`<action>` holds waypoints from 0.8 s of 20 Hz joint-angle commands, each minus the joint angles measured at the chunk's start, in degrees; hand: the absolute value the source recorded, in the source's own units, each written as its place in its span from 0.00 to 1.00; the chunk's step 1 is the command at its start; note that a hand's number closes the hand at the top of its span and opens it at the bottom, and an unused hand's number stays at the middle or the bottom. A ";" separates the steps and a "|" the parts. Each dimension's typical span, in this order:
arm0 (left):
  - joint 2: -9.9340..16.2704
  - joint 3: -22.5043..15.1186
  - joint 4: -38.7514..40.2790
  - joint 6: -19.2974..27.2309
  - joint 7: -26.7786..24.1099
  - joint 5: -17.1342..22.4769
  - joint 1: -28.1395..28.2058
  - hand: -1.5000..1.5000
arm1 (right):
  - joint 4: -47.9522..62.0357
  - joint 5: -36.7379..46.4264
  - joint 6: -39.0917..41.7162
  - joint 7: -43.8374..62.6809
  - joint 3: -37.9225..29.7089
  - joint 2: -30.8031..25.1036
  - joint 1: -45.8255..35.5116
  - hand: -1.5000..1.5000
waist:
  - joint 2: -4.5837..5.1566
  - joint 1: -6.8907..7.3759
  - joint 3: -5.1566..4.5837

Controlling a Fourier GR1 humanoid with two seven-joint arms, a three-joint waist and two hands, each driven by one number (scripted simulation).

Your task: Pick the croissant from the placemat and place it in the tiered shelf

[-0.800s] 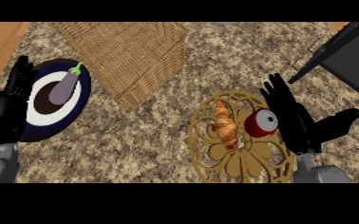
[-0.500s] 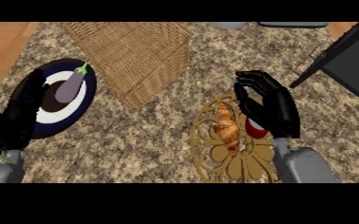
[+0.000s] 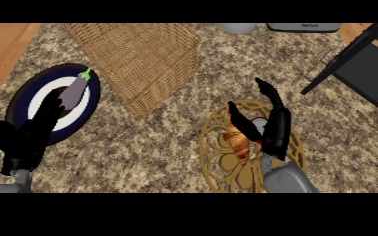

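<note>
The golden-brown croissant (image 3: 236, 144) lies on a round, ornate gold placemat (image 3: 215, 160) at the lower right. My right hand (image 3: 275, 126) stands edge-on just right of the croissant, fingers bent and curving in to the left, thumb spread above the croissant's far end; it holds nothing. A red and white object (image 3: 258, 124) lies on the mat, mostly hidden behind that hand. The black tiered shelf (image 3: 353, 65) shows at the far right edge, only partly in view. My left hand (image 3: 29, 139) rests open at the lower left, over the near rim of a plate.
A dark blue plate with a white centre (image 3: 94, 111) holds a purple eggplant (image 3: 74, 91) at the left. A woven wicker mat (image 3: 140, 60) lies at the back centre. A grey vessel (image 3: 236, 27) and a grey appliance (image 3: 304, 27) sit at the far edge.
My right hand has turned edge-on beside the croissant. The left hand has shifted slightly lower over the plate's rim. The croissant has not moved.
</note>
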 commanded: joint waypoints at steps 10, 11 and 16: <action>1.07 1.44 0.33 -1.04 0.08 0.77 2.62 0.50 | 10.36 35.09 9.34 31.31 2.42 4.32 2.25 0.00 | -0.29 -2.20 0.01; 1.34 1.23 -0.44 -0.81 0.68 0.49 2.72 0.50 | 9.16 36.07 13.33 34.23 2.40 4.39 0.77 0.00 | -0.48 -1.82 0.08; 1.08 1.36 0.42 -1.15 0.32 0.67 2.30 0.50 | 8.93 39.64 32.57 45.56 6.37 4.99 -0.73 0.00 | 0.10 -1.08 0.04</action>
